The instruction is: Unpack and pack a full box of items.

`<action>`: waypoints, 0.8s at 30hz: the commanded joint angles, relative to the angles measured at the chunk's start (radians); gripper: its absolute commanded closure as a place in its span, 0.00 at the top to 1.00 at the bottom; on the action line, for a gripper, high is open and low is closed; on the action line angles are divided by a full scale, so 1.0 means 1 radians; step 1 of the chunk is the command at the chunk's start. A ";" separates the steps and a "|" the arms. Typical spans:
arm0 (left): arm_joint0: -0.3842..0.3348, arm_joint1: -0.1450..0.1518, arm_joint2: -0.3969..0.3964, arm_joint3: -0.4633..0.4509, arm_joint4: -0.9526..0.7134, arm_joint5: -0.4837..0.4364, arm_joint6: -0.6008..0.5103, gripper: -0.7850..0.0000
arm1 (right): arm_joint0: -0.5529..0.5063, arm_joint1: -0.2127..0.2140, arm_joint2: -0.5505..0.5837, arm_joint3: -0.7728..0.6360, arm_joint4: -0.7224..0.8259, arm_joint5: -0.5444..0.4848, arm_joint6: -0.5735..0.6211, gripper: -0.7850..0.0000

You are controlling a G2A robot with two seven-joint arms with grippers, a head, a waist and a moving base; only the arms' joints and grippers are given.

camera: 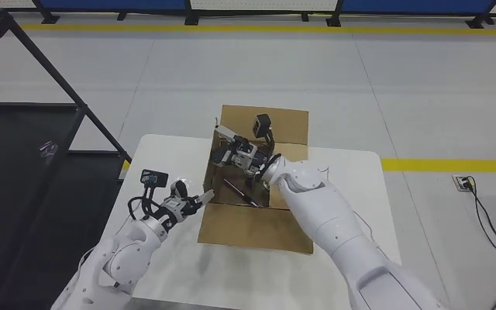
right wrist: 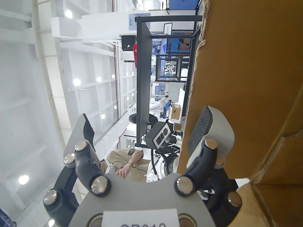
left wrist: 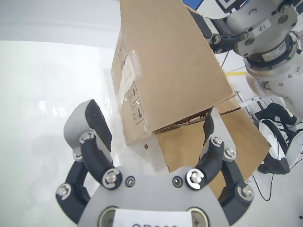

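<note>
1. At mid-desk, close to the far edge, the desk (camera: 167, 159) carries one box (left wrist: 127, 83). It stands open, which suits unpacking.
2. I count three flaps. The far flap (camera: 263, 122) is folded outward, and the near flap (camera: 256, 229) lies flat toward the near edge. The left flap (left wrist: 170, 48) stands upright. A fourth may sit under the right arm; I cannot tell.
3. There are two claws, and neither holds anything.
   - The right claw (right wrist: 145, 113) is spread wide at the upright left flap, with one pad (right wrist: 201, 128) just beside the cardboard; I cannot tell if they touch. I judge it is placed to push or pinch that flap outward, since the flap stands over the opening.
   - The left claw (left wrist: 151, 107) is also spread wide. It hovers over the desk's left half, facing the box's near-left corner. It is probably waiting to steady the box or take the flap.
4. One dark, slim item (camera: 242, 191) lies on the box floor. I cannot tell what it is, and more items may be hidden.
</note>
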 commanded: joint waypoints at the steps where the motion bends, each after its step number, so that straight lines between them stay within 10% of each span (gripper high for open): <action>1: -0.005 -0.004 -0.003 0.010 -0.030 0.006 0.006 1.00 | 0.001 -0.006 -0.002 0.005 0.005 -0.005 0.021 1.00; 24: 0.072 -0.001 -0.187 0.095 -0.133 0.029 -0.019 1.00 | 0.011 0.038 0.119 0.079 0.017 -0.126 0.067 1.00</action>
